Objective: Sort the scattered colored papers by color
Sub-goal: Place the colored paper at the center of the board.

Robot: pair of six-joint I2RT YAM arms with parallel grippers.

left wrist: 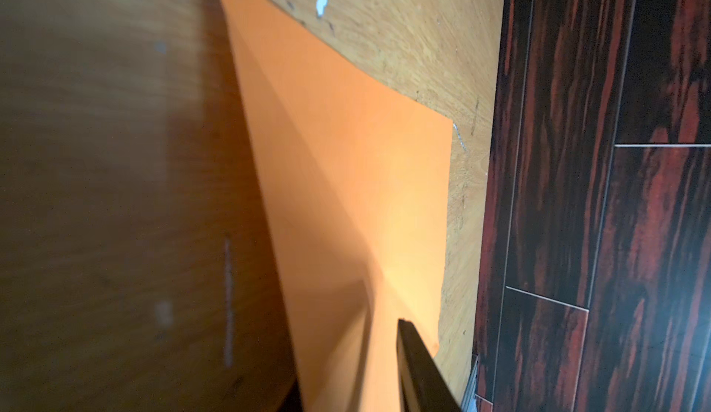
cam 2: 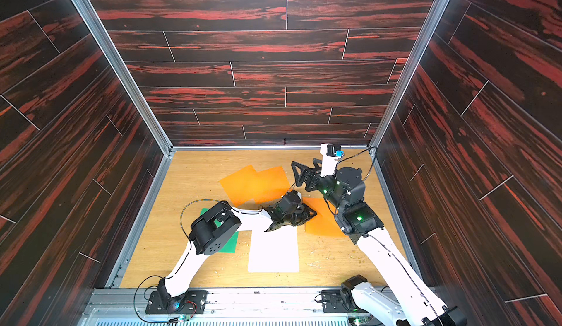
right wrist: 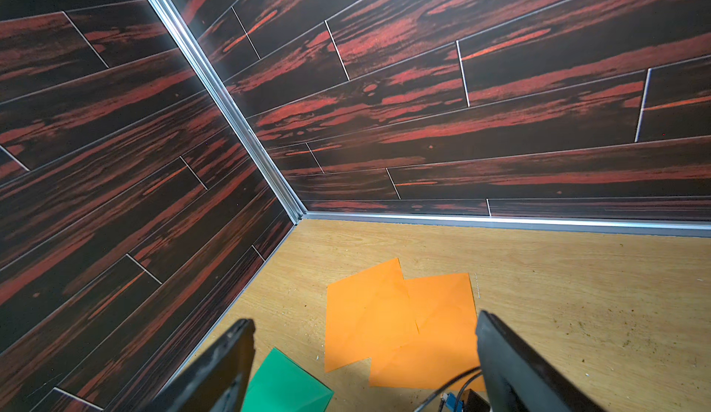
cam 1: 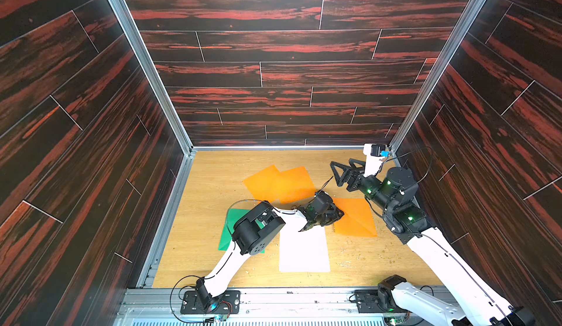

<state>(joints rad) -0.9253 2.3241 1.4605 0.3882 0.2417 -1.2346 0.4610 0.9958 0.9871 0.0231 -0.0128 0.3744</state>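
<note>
Two orange papers lie overlapping at the back middle of the wooden table in both top views. A third orange paper lies to the right. My left gripper sits low at its left edge. In the left wrist view this orange paper runs between the two fingers, which stand a little apart, so the gripper is open. A green paper lies partly under the left arm. A white paper lies front centre. My right gripper hangs open and empty at the back right.
Dark red wood-pattern walls close in the table on three sides. A metal rail with both arm bases runs along the front. Small crumbs dot the wood at the front right.
</note>
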